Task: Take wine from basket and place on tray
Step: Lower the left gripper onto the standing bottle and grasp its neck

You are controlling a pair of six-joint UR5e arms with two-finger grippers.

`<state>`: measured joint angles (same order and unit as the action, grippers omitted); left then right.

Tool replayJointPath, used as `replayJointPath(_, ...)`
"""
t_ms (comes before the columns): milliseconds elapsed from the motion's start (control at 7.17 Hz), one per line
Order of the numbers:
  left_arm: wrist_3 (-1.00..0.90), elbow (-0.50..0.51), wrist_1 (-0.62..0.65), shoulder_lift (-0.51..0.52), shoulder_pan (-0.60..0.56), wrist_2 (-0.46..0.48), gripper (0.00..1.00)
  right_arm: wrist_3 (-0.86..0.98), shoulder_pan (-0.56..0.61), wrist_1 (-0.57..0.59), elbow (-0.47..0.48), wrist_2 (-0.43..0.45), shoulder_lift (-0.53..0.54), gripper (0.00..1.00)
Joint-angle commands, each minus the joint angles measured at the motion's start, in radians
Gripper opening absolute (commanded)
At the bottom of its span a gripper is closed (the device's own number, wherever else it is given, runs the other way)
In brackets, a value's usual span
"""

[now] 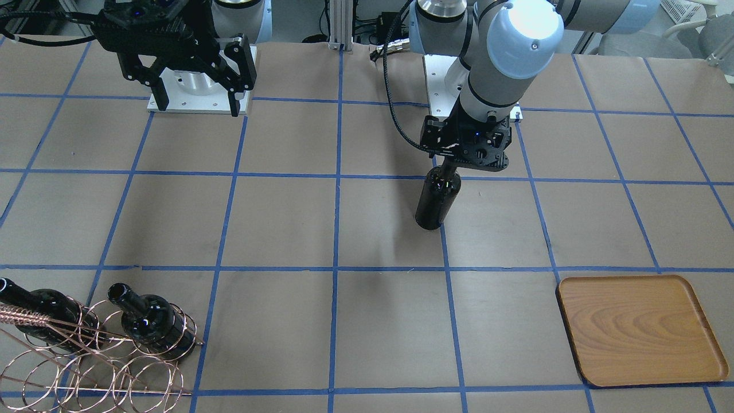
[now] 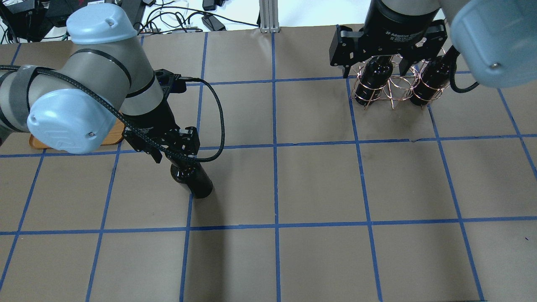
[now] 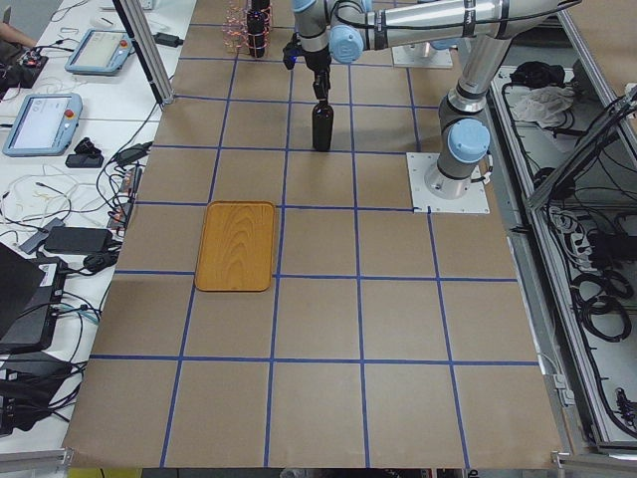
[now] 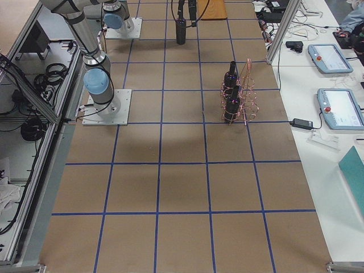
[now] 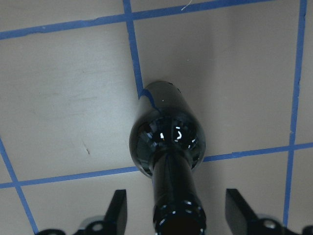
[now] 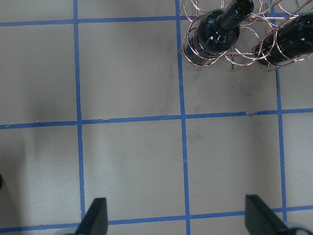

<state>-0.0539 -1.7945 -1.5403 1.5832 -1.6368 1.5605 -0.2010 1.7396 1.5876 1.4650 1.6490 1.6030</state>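
- Found left jaws apart, straddling neck of wine (image 1: 437, 198): left fingers (image 5: 118, 213) one on each side, gap on both sides, no contact in left wrist view.
- Found right jaws wide apart, right fingers (image 6: 95, 218) gripping nothing, raised above counter (image 1: 287, 223), on robot's side of basket (image 1: 97, 355).
- Noted wine standing on counter directly under left wrist, base over a tape line (image 5: 134, 54), in robot's left half, not far from counter's middle.
- Recorded long axis vertical: open mouth up, base down.
- Noted tray (image 1: 639, 330) lying flat toward operators' edge on robot's left, well apart from wine.
- Noted basket toward operators' edge on robot's right, well apart from wine and tray.
- Counted second bottle (image 1: 150, 324) and third bottle (image 1: 26, 301) seated in basket rings, necks up in exterior right view.
- Noted left arm (image 2: 105, 84) hiding most of tray in overhead view.
- Noted black cable (image 2: 214, 126) looping beside left wrist, clear of wine.
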Motion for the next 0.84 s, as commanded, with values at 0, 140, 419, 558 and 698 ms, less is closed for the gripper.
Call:
replayJointPath(0,0.008,0.001,0.0,0.006,0.0,0.0,0.05,-0.001,0.0,0.0,0.0,0.0,0.0,1.0)
replayJointPath(140,0.008,0.012,0.003,0.014,0.002,-0.002,0.0,0.0,0.0,-0.001,0.0,0.002,0.0,1.0)
replayJointPath(419,0.008,0.017,0.009,0.014,0.002,0.0,0.0,-0.001,0.0,-0.001,0.0,0.0,0.0,1.0)
replayJointPath(558,-0.001,0.032,0.011,0.011,0.008,0.01,0.0,0.0,0.0,0.0,0.0,0.0,0.0,1.0)
replayJointPath(698,-0.015,0.091,0.009,0.011,0.02,0.027,0.0,0.0,0.0,-0.001,0.0,0.0,0.0,1.0)
